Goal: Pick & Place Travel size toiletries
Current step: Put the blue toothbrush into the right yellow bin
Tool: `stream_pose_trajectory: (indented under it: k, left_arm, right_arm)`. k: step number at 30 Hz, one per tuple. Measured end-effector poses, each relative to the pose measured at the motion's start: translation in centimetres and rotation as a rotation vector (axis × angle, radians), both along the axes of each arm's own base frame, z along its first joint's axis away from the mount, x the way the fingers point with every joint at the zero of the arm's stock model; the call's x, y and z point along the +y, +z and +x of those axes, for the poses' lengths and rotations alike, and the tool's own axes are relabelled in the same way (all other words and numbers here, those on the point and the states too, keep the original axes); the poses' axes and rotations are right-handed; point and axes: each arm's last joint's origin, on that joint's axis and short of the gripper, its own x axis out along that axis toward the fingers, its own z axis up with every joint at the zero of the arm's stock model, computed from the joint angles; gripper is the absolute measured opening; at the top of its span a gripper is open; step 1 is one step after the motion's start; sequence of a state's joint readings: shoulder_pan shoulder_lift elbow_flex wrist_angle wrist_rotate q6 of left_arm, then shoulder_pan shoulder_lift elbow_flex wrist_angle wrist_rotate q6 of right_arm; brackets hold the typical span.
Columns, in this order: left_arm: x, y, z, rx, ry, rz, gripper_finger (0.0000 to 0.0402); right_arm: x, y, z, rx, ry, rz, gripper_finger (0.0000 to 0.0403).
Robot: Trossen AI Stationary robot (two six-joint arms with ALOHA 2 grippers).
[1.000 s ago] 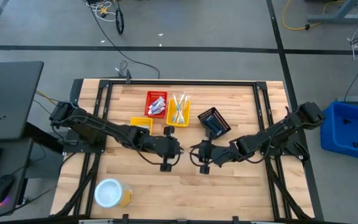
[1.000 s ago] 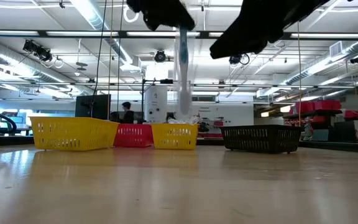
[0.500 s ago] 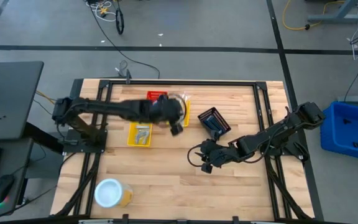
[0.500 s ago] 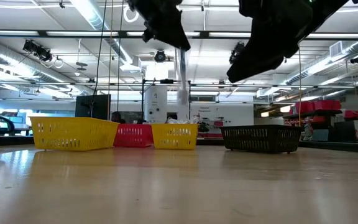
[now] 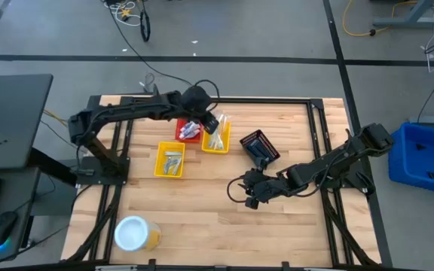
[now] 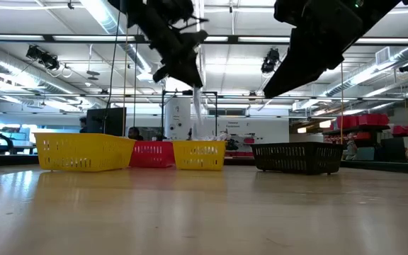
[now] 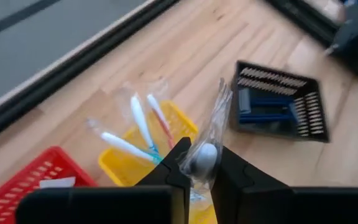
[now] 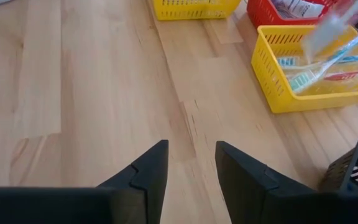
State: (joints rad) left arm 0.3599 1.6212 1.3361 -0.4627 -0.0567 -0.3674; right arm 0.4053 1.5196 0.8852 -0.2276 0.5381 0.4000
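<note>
My left gripper (image 5: 208,120) is shut on a clear-wrapped toothbrush (image 6: 197,113) and hovers over the far yellow basket (image 5: 217,135), which holds several wrapped toothbrushes (image 7: 143,122). In the low view the left gripper (image 6: 179,57) is high, and the toothbrush hangs down toward that basket (image 6: 199,156). The left wrist view shows the black basket (image 7: 277,109) with dark blue razors. My right gripper (image 5: 249,191) is open above the bare middle of the table, and its wrist view shows the right gripper (image 8: 191,167) over wood. My left gripper pinches the wrapped toothbrush between its two fingers at the upper end (image 7: 202,159). The fingers come from above, pointing down. The toothbrush is lifted clear and hangs nearly upright, its lower end (image 6: 196,134) just above the yellow basket's rim.
A red basket (image 5: 189,126) with small white tubes stands beside the toothbrush basket. Another yellow basket (image 5: 169,161) sits nearer the middle left. A white-topped yellow round container (image 5: 134,233) is near the front left edge. Bare wood lies under the right gripper.
My left gripper has swung from the table's middle toward the far edge, carrying the toothbrush, which still hangs below it, and now stands over the toothbrush basket. The right arm has stayed near the middle, sinking a little.
</note>
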Motion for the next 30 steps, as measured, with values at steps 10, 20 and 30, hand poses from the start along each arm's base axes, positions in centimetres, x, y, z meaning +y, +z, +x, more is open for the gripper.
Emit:
stream_pose_trajectory:
  k: [10,20,30]
  left_arm:
    - [1.9,-3.0,1.6,0.025,0.039,-0.031,0.0038]
    - [2.7,-4.7,0.2,0.150,0.136,-0.169,0.0064]
    - [2.9,-4.3,0.5,0.133,0.116,-0.099,0.0111]
  right_arm:
    - [0.0,-0.1,-0.1,0.022,0.014,0.009,0.0139]
    - [0.0,-0.2,-0.2,0.037,0.034,-0.010,0.0134]
    - [0.0,-0.2,-0.2,0.037,0.034,-0.011,0.0134]
